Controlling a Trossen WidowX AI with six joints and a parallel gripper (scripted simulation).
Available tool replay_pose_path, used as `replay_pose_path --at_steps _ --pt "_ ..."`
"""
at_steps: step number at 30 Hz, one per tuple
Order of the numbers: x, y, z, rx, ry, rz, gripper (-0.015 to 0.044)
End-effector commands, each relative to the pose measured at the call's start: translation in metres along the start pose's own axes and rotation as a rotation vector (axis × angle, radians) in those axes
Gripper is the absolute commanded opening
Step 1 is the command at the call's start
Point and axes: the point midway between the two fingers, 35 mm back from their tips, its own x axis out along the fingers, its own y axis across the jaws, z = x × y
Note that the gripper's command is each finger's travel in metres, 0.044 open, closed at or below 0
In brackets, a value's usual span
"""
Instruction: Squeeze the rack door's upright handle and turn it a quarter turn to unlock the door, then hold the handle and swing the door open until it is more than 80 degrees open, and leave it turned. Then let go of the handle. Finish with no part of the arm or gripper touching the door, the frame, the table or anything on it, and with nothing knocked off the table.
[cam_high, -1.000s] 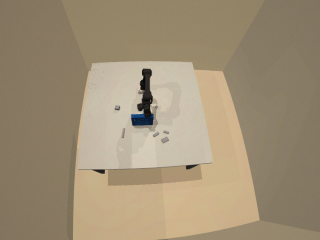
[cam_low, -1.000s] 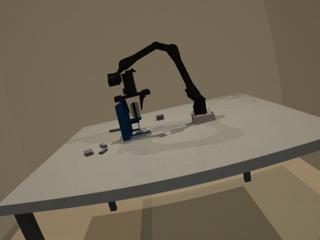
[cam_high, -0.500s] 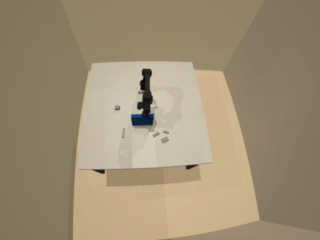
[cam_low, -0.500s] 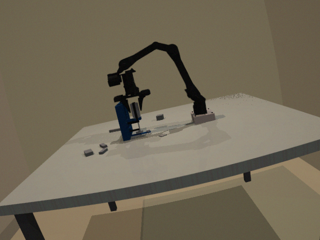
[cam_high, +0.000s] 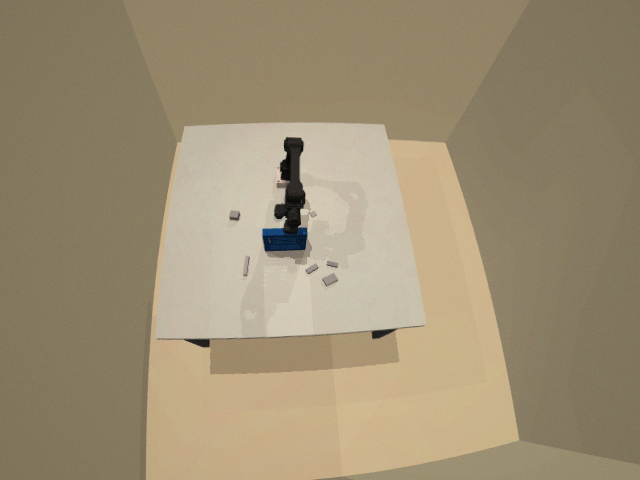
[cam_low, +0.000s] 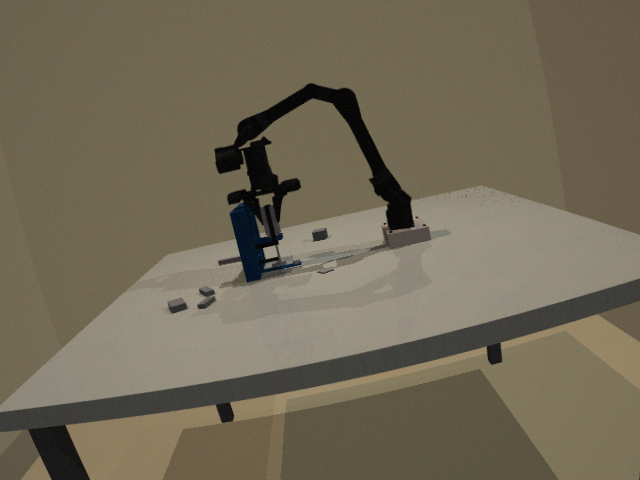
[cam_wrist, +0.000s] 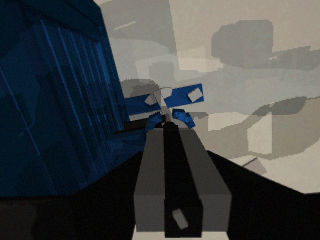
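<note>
And here's the gripper (cam_high: 291, 228) (cam_low: 268, 219) (cam_wrist: 173, 157), claws straddling the upright handle (cam_low: 270, 222) (cam_wrist: 149, 175) on the blue rack's (cam_low: 244, 242) (cam_wrist: 60, 100) base-facing side; can't tell if they're pinching! Three grey blocks (cam_high: 329, 279) (cam_low: 177, 305) lie beyond the rack, clear of the handle.

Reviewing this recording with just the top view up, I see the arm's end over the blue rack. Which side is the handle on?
Observer: The exterior view shows the upright handle on the blue rack's side facing the arm's base.
Operator: Where are the fingers?
Observer: In the wrist view, the black fingers stand on either side of it; whether they grip it, I can't tell.
</note>
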Motion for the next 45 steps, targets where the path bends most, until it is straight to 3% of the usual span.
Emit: replay_pose_path --at_steps 1,21,45 --pt "0.000 0.000 0.000 0.004 -0.003 -0.001 0.0160" --pt "0.000 0.000 0.000 0.004 -0.003 -0.001 0.0028" --pt "0.000 -0.014 0.012 -0.408 -0.004 -0.003 0.0028"
